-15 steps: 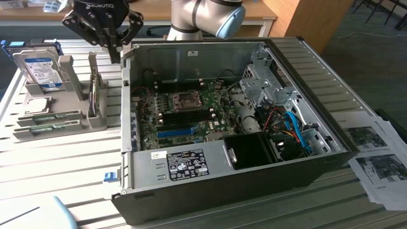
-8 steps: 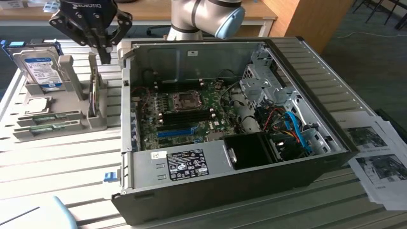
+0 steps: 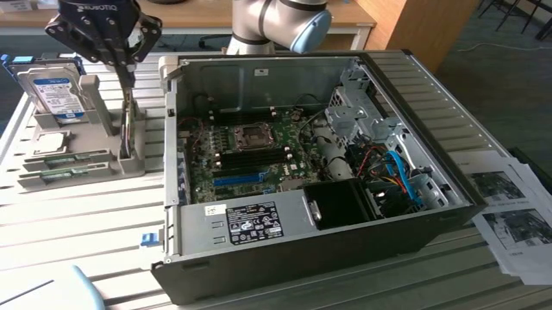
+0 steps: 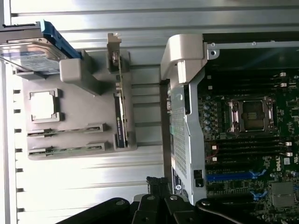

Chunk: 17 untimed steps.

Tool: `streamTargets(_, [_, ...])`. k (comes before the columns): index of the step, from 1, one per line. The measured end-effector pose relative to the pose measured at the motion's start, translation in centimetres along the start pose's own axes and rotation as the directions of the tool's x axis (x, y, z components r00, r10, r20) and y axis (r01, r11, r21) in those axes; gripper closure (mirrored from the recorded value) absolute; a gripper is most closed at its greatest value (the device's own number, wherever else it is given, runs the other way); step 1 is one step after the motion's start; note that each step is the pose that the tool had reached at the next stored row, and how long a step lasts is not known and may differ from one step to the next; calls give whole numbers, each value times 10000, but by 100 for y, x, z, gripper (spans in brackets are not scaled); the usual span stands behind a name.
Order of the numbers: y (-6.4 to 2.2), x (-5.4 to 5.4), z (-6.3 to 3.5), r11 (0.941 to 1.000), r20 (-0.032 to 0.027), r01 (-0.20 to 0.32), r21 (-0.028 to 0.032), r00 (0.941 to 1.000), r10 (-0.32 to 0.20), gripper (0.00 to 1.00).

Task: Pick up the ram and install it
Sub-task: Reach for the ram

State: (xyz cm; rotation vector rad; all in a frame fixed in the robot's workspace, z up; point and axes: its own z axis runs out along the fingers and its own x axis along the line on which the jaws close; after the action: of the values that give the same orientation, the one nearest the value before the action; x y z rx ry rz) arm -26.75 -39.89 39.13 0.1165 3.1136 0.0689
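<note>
Two ram sticks, thin green boards, lie edge-up in slots at the front of the grey parts holder (image 3: 129, 166): one ram stick (image 3: 66, 159) (image 4: 65, 130) and a second (image 3: 67, 173) (image 4: 65, 150) beside it. My gripper (image 3: 129, 76) (image 4: 158, 183) hangs shut and empty above the holder's side nearest the computer case, well above the sticks. The open computer case (image 3: 431, 116) lies on the exterior view's right, with its motherboard (image 3: 245, 155) (image 4: 247, 140) exposed and dark memory slots (image 3: 252, 157) (image 4: 247, 150) beside the CPU socket (image 3: 253, 134).
The holder also carries an upright blue-labelled hard drive (image 3: 53, 93) (image 4: 32, 53), a square silver CPU chip (image 3: 50, 142) (image 4: 43, 105) and a card standing on edge (image 3: 129, 132) (image 4: 119, 107) right under my gripper. Printed sheets (image 3: 513, 206) lie on the exterior view's right of the case.
</note>
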Motion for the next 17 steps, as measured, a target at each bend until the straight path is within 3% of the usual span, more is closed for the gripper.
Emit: streamTargets(17, [-32,423,-5,10000,0,0,0,10000,0,91])
